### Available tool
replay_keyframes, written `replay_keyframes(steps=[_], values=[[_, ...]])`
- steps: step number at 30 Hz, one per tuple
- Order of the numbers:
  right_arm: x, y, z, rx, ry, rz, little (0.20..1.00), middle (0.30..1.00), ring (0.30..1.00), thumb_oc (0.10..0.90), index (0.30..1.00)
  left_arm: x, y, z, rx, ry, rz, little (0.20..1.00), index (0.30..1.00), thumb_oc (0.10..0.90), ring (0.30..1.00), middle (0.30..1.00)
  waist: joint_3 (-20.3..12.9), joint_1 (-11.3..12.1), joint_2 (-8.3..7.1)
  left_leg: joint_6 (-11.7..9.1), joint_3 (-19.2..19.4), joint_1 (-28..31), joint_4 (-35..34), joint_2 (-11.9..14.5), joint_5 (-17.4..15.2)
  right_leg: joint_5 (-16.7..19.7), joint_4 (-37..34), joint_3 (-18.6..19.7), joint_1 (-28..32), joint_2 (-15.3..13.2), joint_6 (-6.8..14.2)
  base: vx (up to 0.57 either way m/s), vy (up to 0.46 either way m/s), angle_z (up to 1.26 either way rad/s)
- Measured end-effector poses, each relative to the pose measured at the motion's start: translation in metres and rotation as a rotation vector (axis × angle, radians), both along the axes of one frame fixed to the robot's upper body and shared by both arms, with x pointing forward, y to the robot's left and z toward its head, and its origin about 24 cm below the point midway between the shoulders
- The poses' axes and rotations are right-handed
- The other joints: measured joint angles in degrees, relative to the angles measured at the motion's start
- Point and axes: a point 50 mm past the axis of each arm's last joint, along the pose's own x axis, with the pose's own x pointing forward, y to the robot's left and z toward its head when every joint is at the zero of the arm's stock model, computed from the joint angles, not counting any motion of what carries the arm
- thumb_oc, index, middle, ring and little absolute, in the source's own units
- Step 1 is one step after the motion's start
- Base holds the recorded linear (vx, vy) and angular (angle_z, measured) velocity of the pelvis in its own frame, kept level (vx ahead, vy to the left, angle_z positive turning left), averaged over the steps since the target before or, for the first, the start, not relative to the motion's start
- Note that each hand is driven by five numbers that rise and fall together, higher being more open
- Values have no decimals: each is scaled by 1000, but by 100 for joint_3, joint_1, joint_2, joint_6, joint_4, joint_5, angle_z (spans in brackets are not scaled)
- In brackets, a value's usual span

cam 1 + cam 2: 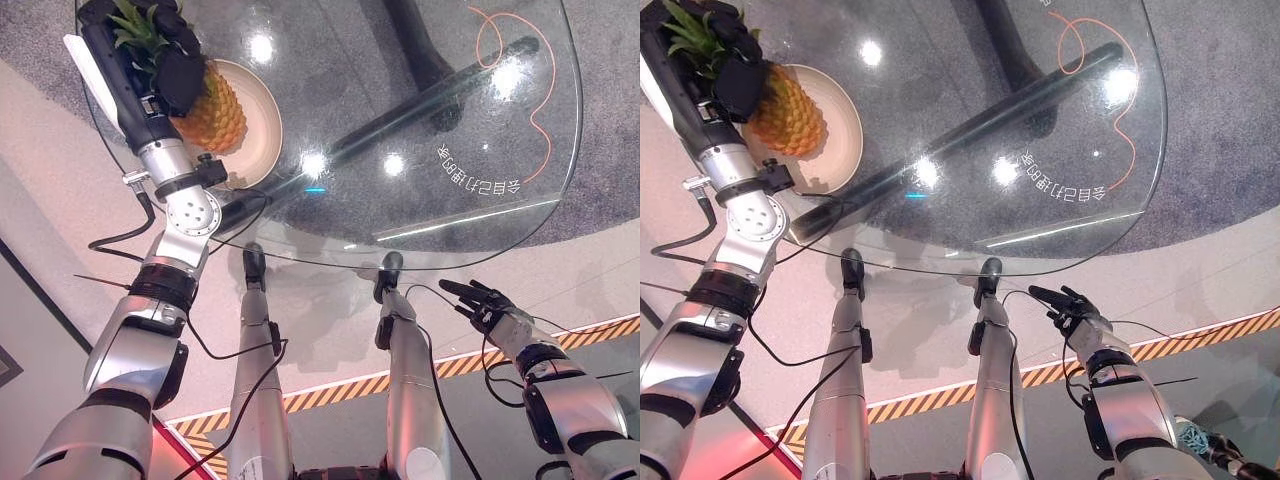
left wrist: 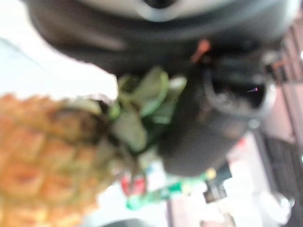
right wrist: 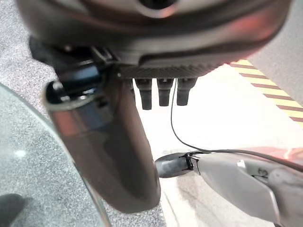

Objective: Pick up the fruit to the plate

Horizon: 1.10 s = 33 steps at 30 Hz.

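Your left hand is clamped around the pineapple, whose body sits over the plate. Let go carelessly and it could roll off the plate onto the glass surface. Your right hand hangs slack-fingered, well away from the plate.

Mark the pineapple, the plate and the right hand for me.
pineapple (image 1: 212, 115): left eye view, on its orange body.
plate (image 1: 262, 135): left eye view, on its bare inner surface.
right hand (image 1: 487, 305): left eye view, on the palm.

robot hand curled round pineapple crown leaves
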Motion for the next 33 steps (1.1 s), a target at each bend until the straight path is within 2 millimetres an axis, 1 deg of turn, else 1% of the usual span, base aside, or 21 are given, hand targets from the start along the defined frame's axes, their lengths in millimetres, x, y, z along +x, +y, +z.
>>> replay_keyframes(steps=[3, 5, 7, 8, 9, 19, 33], values=[[0, 0, 0, 0, 0, 0, 900, 900, 900, 800, 900, 0, -1, 1, 3, -1, -4, 367, 444, 267, 444, 444, 0, 2, 0, -2, 1, 0, -3, 0, 1, 0, -3, 0, 0, 0, 0, 0, 0, 0], [0, 0, 0, 0, 0, 0, 900, 900, 900, 800, 900, 0, -1, 2, 9, -1, -9, 431, 498, 331, 498, 498, 0, 5, 0, -3, 2, 0, -4, 0, 2, 0, -3, 0, 0, 0, 0, 0, 0, 0], [0, 0, 0, -1, 0, -1, 900, 900, 900, 800, 900, 0, -1, 3, 9, -4, -11, 433, 500, 333, 500, 500, 0, 3, 0, -9, 2, -1, -3, 0, 6, 0, -3, 0, -1, 0, 0, 0, 0, 0], [0, 0, 0, -1, 0, -1, 900, 900, 900, 800, 900, 0, -1, 3, 10, -6, -12, 464, 526, 364, 526, 526, 0, 3, 0, -3, 1, -1, -3, 0, 1, 0, -3, 0, -1, 0, 0, 0, 0, 0], [0, 0, 0, -2, 1, -2, 900, 900, 900, 800, 900, 0, -1, 3, 10, -7, -12, 477, 538, 377, 538, 538, 0, 3, 0, -2, 1, -1, -2, 0, 1, 0, -3, 0, -1, 0, 0, 0, 0, 0], [0, 0, 1, -5, -4, -5, 900, 900, 900, 800, 900, 0, -2, 3, 10, -9, -13, 496, 554, 396, 554, 554, 0, 15, 0, -7, 1, -1, -3, 0, 4, 0, -2, 0, -1, 0, 1, 0, 0, 0], [0, -1, 1, -7, -5, -6, 900, 900, 900, 800, 900, 0, -2, 4, 10, -14, -15, 488, 547, 388, 547, 547, 0, 28, 0, -20, -2, -14, -2, 0, 12, -2, 0, -4, -8, 0, 1, 0, 0, 0]])
